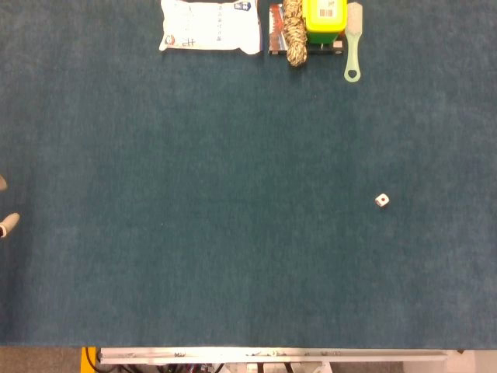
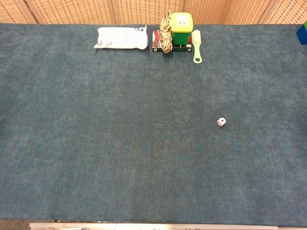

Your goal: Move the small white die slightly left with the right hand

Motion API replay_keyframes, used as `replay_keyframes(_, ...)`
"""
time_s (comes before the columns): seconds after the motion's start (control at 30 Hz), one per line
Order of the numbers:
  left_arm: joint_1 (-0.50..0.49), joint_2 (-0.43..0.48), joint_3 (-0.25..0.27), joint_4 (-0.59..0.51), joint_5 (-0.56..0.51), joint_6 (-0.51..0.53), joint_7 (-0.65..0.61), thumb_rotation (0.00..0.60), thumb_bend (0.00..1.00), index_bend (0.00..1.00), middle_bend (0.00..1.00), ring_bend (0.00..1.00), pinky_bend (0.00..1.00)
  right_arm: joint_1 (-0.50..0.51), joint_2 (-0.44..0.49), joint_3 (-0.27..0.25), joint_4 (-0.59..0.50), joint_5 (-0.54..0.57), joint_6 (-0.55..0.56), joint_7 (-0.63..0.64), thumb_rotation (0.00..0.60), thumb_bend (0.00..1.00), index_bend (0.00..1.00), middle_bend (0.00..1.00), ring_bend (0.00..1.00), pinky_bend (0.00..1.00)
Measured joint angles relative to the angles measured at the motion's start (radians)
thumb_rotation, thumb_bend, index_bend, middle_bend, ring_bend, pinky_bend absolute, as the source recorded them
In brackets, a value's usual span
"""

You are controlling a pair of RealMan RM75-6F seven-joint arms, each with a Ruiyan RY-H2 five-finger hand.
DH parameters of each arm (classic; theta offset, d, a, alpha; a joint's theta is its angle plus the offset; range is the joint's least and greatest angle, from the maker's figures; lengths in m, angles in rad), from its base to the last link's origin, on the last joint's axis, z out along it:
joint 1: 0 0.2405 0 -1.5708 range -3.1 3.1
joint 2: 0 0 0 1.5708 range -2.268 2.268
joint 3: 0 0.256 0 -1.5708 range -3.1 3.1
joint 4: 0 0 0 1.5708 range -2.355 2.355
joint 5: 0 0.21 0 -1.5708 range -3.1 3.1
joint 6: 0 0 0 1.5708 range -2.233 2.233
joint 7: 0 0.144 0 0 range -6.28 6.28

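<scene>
The small white die [image 1: 381, 200] lies alone on the blue-green cloth, right of centre; the chest view shows the die [image 2: 221, 122] with a red pip facing up. My right hand appears in neither view. Of my left hand [image 1: 5, 224] only two pale fingertips poke in at the left edge of the head view, far from the die. Too little of it shows to tell how its fingers are set.
Along the far edge lie a white packet [image 1: 210, 26], a braided rope [image 1: 294, 31], a green-yellow box [image 1: 324, 17] on a dark book, and a pale green brush [image 1: 353, 39]. A blue block [image 2: 302, 32] sits at the far right. The table's front edge [image 1: 272, 355] runs below.
</scene>
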Motion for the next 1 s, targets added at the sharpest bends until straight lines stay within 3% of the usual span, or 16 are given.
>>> replay_keyframes(0.07, 0.002, 0.001, 0.000, -0.001, 0.003, 0.006, 0.001, 0.600, 0.01, 0.49, 0.27, 0.09, 0.09, 0.016, 0.006, -0.004, -0.009, -0.008, -0.023, -0.029, 0.600, 0.49, 0.46, 0.46, 0.50, 0.59)
replay_keyframes(0.2, 0.008, 0.002, 0.000, -0.003, 0.010, 0.022, 0.002, 0.600, 0.01, 0.50, 0.27, 0.10, 0.10, 0.055, 0.025, -0.006, -0.037, -0.017, -0.073, -0.103, 0.600, 0.69, 0.46, 0.55, 0.61, 0.73)
replay_keyframes(0.47, 0.020, -0.010, -0.006, 0.021, 0.013, 0.051, -0.001, 0.600, 0.01, 0.53, 0.28, 0.12, 0.13, 0.168, 0.079, -0.002, -0.099, 0.037, -0.253, -0.209, 0.600, 0.95, 0.46, 0.68, 0.74, 0.85)
replay_keyframes(0.7, 0.031, -0.008, -0.012, 0.024, -0.003, 0.062, 0.003, 0.600, 0.01, 0.54, 0.29, 0.12, 0.13, 0.270, 0.106, 0.004, -0.135, 0.156, -0.396, -0.298, 0.600, 1.00, 0.43, 0.81, 0.88, 0.98)
replay_keyframes(1.0, 0.036, -0.001, -0.011, 0.015, -0.002, 0.065, 0.010, 0.600, 0.01, 0.54, 0.29, 0.12, 0.13, 0.426, 0.133, -0.021, -0.160, 0.324, -0.571, -0.381, 0.600, 1.00, 0.33, 0.86, 0.92, 1.00)
